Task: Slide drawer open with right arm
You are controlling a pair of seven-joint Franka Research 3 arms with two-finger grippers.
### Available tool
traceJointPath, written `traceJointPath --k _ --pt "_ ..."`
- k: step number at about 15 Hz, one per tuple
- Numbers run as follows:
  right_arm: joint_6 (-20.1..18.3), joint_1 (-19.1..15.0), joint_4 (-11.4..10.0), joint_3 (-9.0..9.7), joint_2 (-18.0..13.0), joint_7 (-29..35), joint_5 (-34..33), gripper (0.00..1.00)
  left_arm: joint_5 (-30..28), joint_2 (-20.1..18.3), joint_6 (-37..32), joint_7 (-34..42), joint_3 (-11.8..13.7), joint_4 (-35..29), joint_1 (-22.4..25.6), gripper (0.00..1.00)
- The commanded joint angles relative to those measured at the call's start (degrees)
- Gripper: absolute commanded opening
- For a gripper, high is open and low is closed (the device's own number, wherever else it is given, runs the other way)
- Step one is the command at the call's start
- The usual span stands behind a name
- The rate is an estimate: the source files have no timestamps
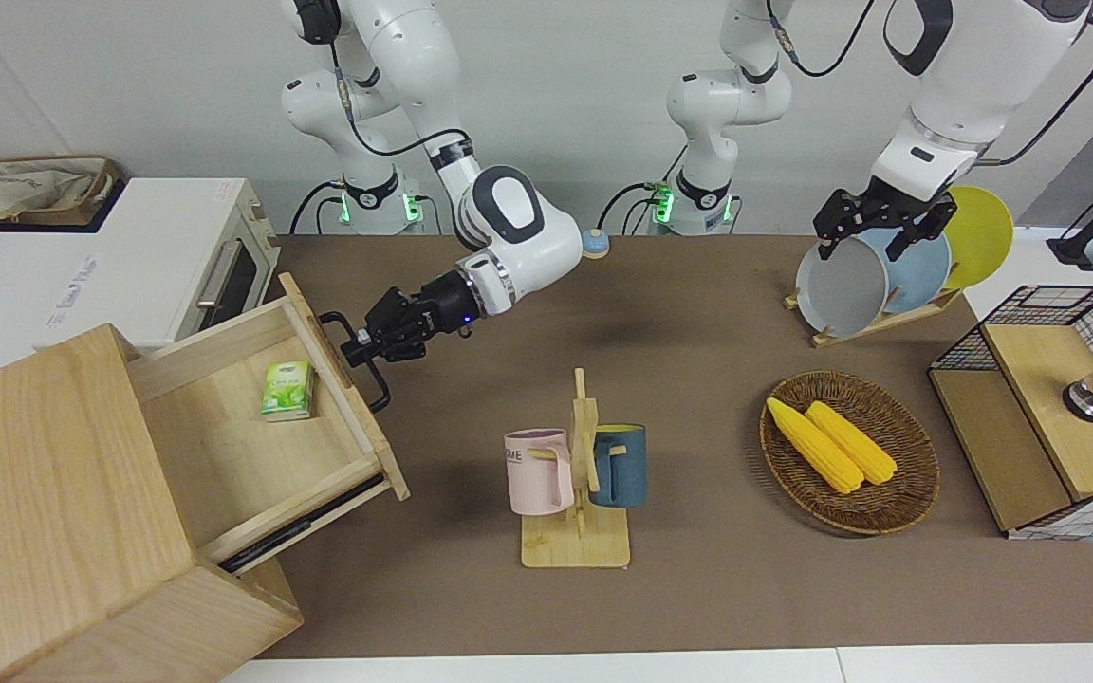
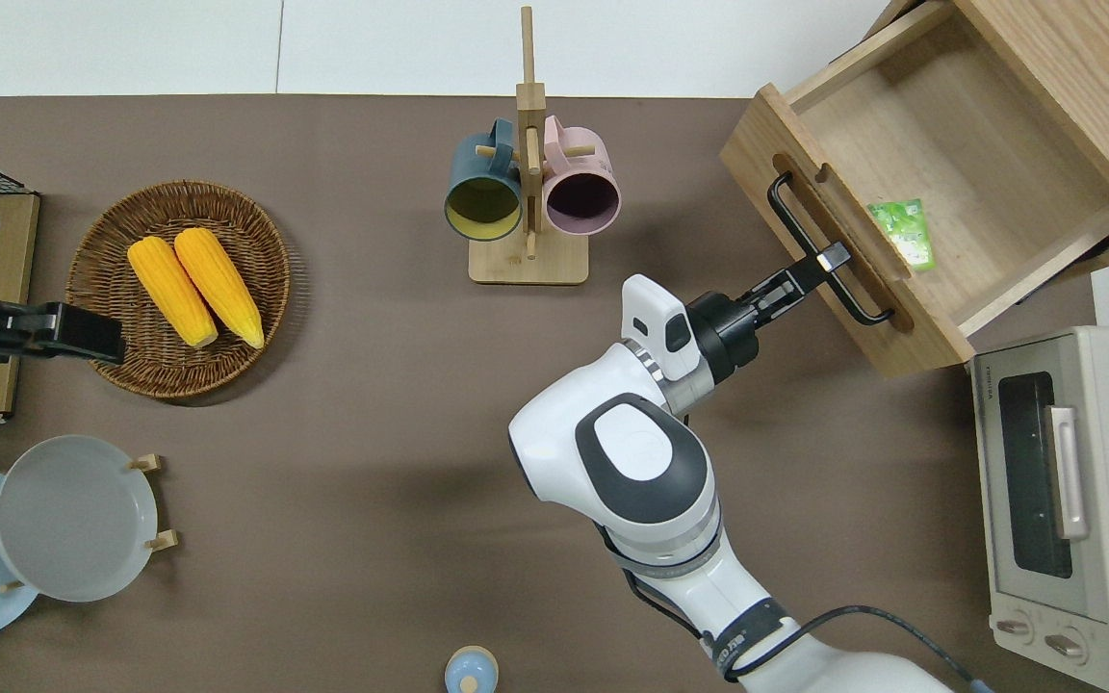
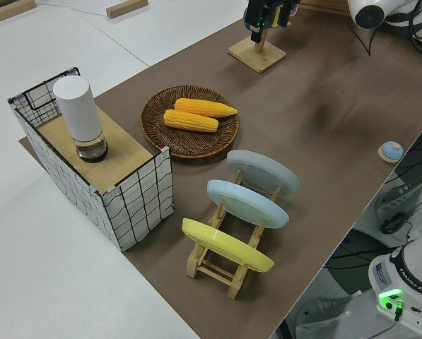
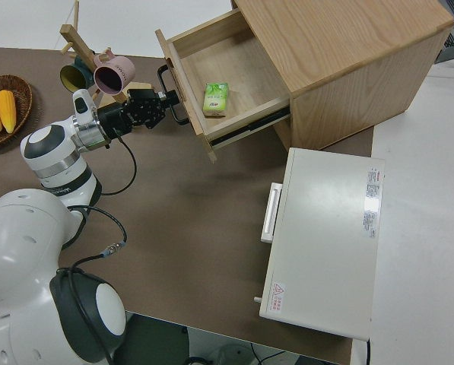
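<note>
The toaster oven [image 2: 1055, 500] said "TOSHIBA" in tiny letters. The pink cup [image 1: 539, 471] showed the letters "ME". The drawer [image 1: 262, 417] stuck far out of the cabinet [image 1: 44, 493] at the right arm's end of the bench [image 1: 698, 588], its long front facing the cups. A small green box [image 1: 287, 389] lay inside. The right gripper [image 2: 829, 260] had its fingers closed on the black handle [image 2: 805, 231]. The left arm was parked.

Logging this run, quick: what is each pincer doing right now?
Right pincer: closed on the bar handle of the open drawer.
Left pincer: arm parked; open.
</note>
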Motion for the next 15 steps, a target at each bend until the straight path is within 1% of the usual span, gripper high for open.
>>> traceJointPath --k 1,3,6,10,13,15 --pt "-0.97 2.54 0.39 0.33 0.28 -0.79 2.68 0.000 1.02 -0.16 -1.03 -0.60 0.02 0.58 -0.39 0.99" --pt "-2.20 3.68 0.39 0.33 0.28 -0.79 3.47 0.000 1.02 -0.25 -1.03 -0.60 0.02 0.49 -0.39 0.99" --pt "-3.00 4.56 0.48 0.33 0.36 -0.79 3.91 0.000 1.02 -0.25 -1.03 -0.60 0.02 0.49 -0.39 0.99" --pt "-3.09 4.91 0.48 0.41 0.36 -0.79 4.61 0.000 1.02 -0.25 -1.03 -0.60 0.02 0.58 -0.39 0.99" --pt "-5.01 5.35 0.48 0.41 1.15 -0.79 4.44 0.000 1.02 -0.25 -1.03 -0.60 0.02 0.49 -0.39 0.99" --pt "-5.46 5.61 0.48 0.50 1.24 -1.23 4.44 0.000 1.02 -0.25 -1.03 -0.60 0.02 0.58 -0.39 0.99"
